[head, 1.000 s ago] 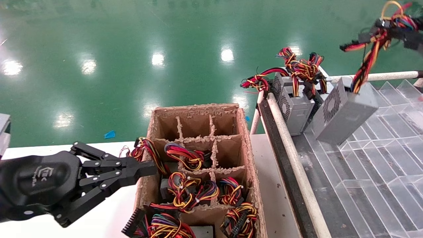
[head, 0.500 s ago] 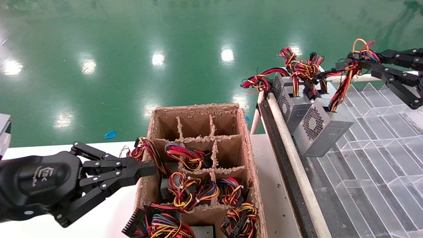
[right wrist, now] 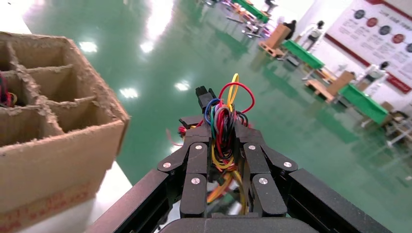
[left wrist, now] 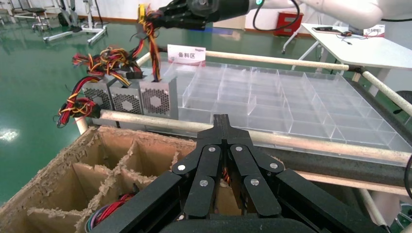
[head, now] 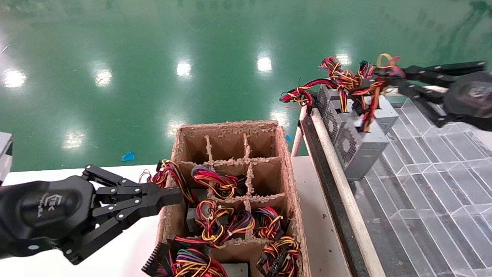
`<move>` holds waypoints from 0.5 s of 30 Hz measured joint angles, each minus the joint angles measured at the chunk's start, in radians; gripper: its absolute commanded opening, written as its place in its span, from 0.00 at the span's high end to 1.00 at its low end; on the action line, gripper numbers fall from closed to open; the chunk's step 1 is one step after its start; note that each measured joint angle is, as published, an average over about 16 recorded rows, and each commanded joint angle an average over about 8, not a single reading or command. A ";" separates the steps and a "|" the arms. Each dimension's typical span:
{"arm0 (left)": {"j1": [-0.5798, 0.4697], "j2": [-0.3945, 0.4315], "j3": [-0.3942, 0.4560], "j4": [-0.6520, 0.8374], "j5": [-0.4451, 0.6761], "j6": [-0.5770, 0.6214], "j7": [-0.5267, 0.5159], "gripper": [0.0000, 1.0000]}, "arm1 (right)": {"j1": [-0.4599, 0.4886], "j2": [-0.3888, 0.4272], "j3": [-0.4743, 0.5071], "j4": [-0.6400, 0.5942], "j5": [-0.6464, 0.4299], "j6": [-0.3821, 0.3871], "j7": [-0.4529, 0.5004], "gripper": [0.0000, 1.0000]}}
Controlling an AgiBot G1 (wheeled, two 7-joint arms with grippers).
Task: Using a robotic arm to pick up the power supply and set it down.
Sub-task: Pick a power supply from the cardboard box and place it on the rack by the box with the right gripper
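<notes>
The power supply (head: 363, 148), a silver-grey box with a perforated side, hangs by its wire bundle (head: 371, 82) from my right gripper (head: 403, 75). The gripper is shut on those wires (right wrist: 222, 121). In the left wrist view the power supply (left wrist: 158, 97) stands level with two more units (left wrist: 111, 97) beside it, at the corner of the clear tray, with the right gripper (left wrist: 167, 12) above it. I cannot tell whether it rests on the tray. My left gripper (head: 177, 194) is shut and empty at the cardboard box's left wall (head: 169, 223); its own view shows its tips (left wrist: 221, 119) closed together.
The brown divided cardboard box (head: 284, 169) holds several wired units (head: 215, 223). A pale rail (head: 338, 181) edges the clear compartment tray (head: 434, 200) on the right. The white table (head: 130, 250) lies under my left arm. Green floor lies beyond.
My right gripper has swung left and down with the power supply, bringing it from hanging tilted over the tray to upright beside the two other units. The left arm has not moved.
</notes>
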 measured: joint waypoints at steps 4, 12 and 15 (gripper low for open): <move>0.000 0.000 0.000 0.000 0.000 0.000 0.000 1.00 | 0.032 -0.040 -0.018 -0.057 -0.018 -0.024 -0.024 1.00; 0.000 0.000 0.000 0.000 0.000 0.000 0.000 1.00 | 0.086 -0.089 -0.044 -0.145 -0.048 -0.062 -0.061 0.22; 0.000 0.000 0.000 0.000 0.000 0.000 0.000 1.00 | 0.101 -0.097 -0.050 -0.166 -0.058 -0.071 -0.069 0.00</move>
